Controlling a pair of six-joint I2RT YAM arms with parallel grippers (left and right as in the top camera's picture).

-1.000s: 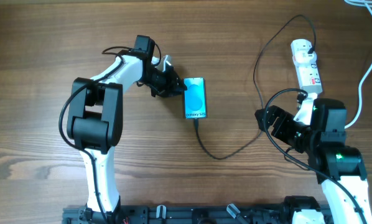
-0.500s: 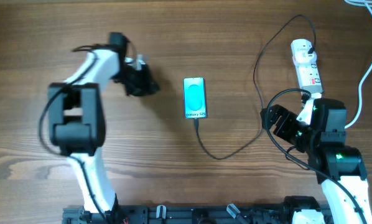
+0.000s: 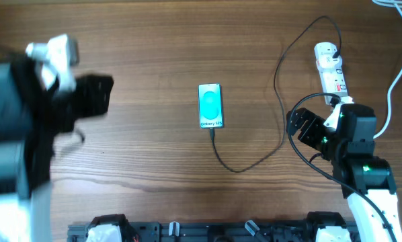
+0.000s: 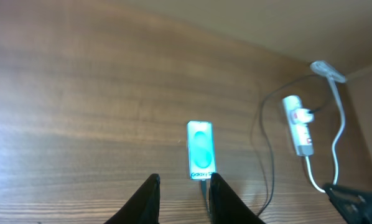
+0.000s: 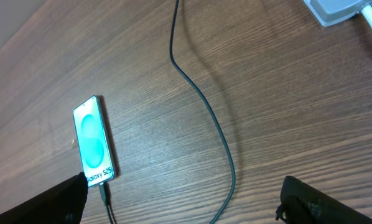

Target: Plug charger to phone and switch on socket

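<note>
The phone lies flat mid-table, cyan screen up, its "Galaxy S25" end nearest me. The charger has its tip at that short edge; the black cable loops right and up to a plug in the socket, a white strip at the far right. My left gripper is blurred at the far left, well away from the phone. In the left wrist view its fingers stand slightly apart, empty, with the phone beyond. My right gripper is wide open just below the socket, over the cable, phone at left.
A thick white cord runs from the socket's near end up to the table's far right corner. My right arm's body fills the lower right. The rest is bare wood tabletop.
My left arm has swung away from the phone to the far left and is motion-blurred. The right gripper has crept slightly up toward the socket. Phone and cable have not moved.
</note>
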